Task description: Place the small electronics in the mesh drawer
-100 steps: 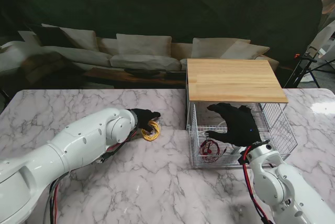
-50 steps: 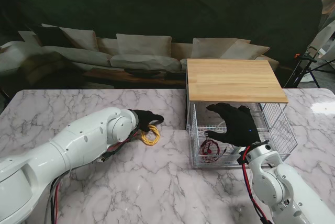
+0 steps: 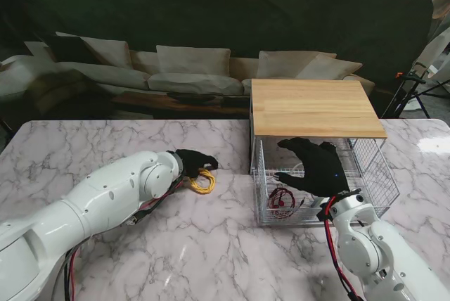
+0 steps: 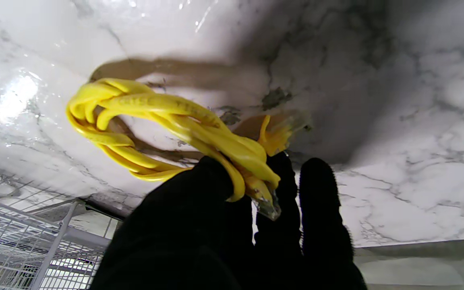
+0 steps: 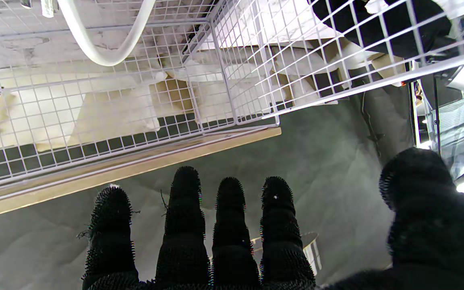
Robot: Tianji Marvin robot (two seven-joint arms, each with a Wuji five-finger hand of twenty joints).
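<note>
The yellow cable [image 4: 167, 133] is lying coiled on the marble table [image 3: 211, 245], left of the mesh drawer [image 3: 365, 174], with the left hand [image 3: 193, 162] pinching it. The right hand [image 3: 320, 167] is hovering spread, holding nothing, over the drawer's open top.

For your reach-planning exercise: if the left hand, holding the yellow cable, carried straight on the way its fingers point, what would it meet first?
Probably the mesh drawer: the left hand with the yellow cable points right across bare marble table toward its near wall, though depth is uncertain.
</note>
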